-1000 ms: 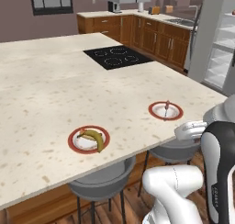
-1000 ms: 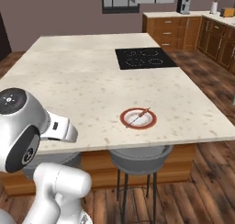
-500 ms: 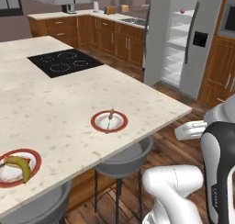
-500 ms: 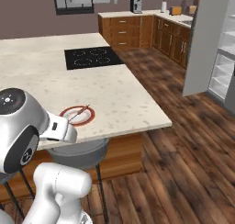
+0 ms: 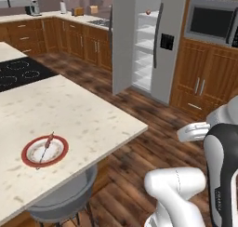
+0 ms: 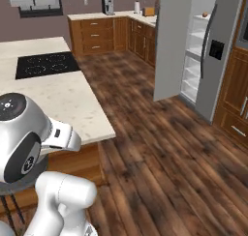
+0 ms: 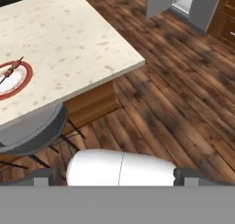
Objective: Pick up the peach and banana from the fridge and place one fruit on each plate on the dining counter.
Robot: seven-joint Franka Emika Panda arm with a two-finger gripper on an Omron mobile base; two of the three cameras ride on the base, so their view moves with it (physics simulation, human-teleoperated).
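One peach (image 5: pixel 148 11) sits high on a shelf inside the open fridge (image 5: pixel 139 44), a small red-orange dot in the left base view and just as small in the right base view (image 6: pixel 205 14). The gripper (image 7: pixel 117 173) is far from the fridge, back beside the dining counter (image 5: pixel 83 114); its two dark fingertips stand wide apart, open and holding nothing. Between the gripper and the fridge lies a long stretch of bare wooden floor (image 6: pixel 160 148). On the counter, well away from the fridge, rests a white plate (image 5: pixel 45 150) with a red rim and a kebab skewer across it; a grey stool (image 5: pixel 65 198) is tucked under the counter edge below it. Further along the counter from the fridge is the black cooktop (image 6: pixel 43 64). Right of the fridge, a microwave (image 5: pixel 211 22) sits in the wooden cabinets (image 5: pixel 204 86). The plate is cut off at the hand view's left edge, and the peach is not in that view
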